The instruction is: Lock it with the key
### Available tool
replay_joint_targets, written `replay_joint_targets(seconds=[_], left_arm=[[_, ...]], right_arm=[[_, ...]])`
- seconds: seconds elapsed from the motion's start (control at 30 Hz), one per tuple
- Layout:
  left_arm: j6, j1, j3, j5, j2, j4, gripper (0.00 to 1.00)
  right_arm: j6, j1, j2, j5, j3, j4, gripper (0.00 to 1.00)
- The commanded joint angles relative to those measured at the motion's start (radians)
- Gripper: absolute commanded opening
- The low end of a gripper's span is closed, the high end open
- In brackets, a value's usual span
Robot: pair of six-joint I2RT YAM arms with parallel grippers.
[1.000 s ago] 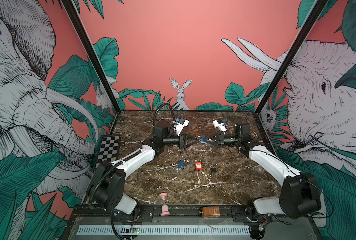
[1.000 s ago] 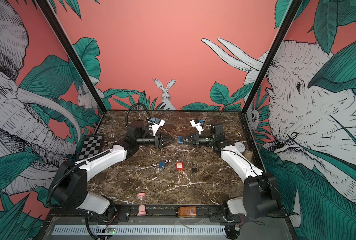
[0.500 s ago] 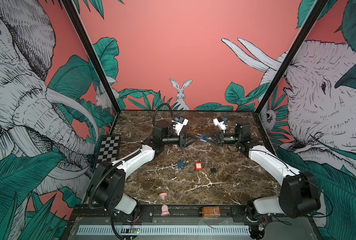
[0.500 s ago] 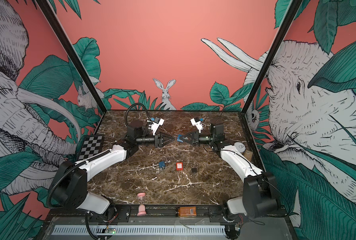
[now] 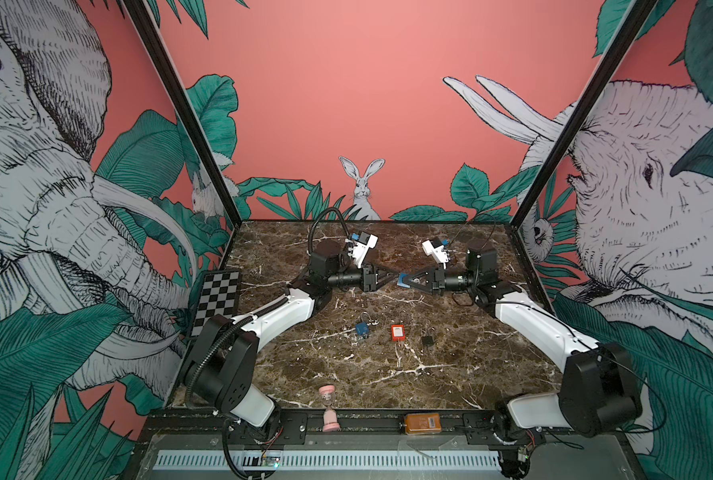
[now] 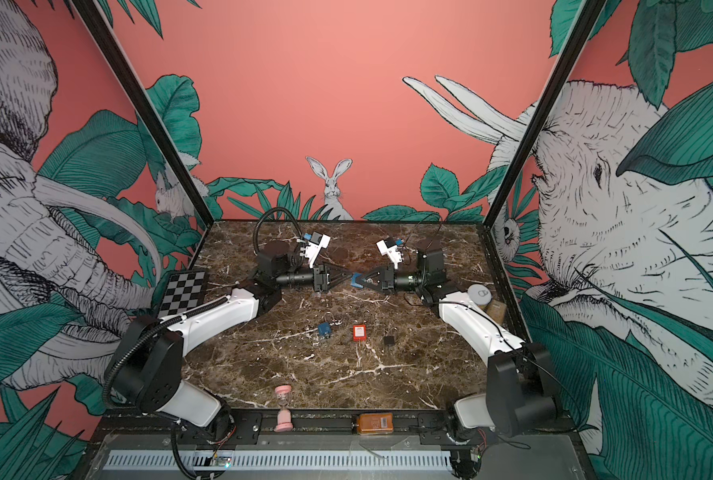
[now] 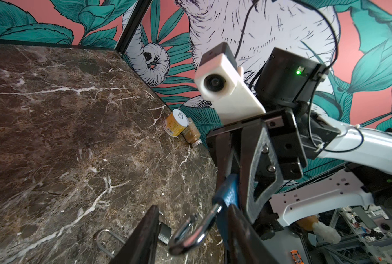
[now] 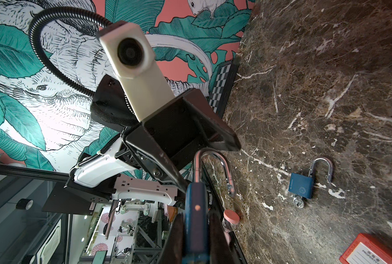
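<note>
A brown marble desk [image 5: 462, 374] is seen from above, enclosed by walls painted with elephants, rabbits and leaves. A checkerboard [image 5: 217, 299] is propped at the desk's left edge.

Two white arms are stretched toward each other above the far half of the desk, their tips meeting near the middle. The left claw [image 7: 192, 212] is held partly open, and the silver shackle [image 7: 190, 235] of a blue padlock [image 8: 195, 196] is framed between its two fingers. Whether either finger touches the shackle cannot be told. The padlock is carried in the air by the right claw [image 8: 196, 219], whose fingers are clamped on the blue body. The shackle is swung open and pointed toward the left claw.

On the desk below, three small things are laid in a row, apart from one another: a second blue padlock [image 5: 362, 329] with its shackle open, a red block [image 5: 397, 332] with a white label, and a small black padlock [image 5: 427, 340]. A pink hourglass [image 5: 328, 401] is stood at the desk's near edge. A yellow can [image 6: 480, 294] and a jar [image 6: 496, 309] are seen against the right wall.
</note>
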Motion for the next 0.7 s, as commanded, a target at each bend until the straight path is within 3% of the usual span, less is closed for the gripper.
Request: replay_joint_targets(seconds=[0.0,0.27,0.67], left_arm=[[-0.055,-0.011,-0.003,0.031,-0.003,0.096,0.44],[-0.055,-0.015,-0.032,0.043,-0.017,0.089,0.41],[-0.076,-0.018,-0.044,0.050,-0.032,0.102,0.39]], right_arm=[[-0.011,0.004,-0.005,0.023,-0.001,0.055,0.00],[-0.046,-0.002,-0.032,0.096,0.023,0.033,0.00],[-0.094,-0.001,-0.042,0.110,0.047,-0.039,0.00]])
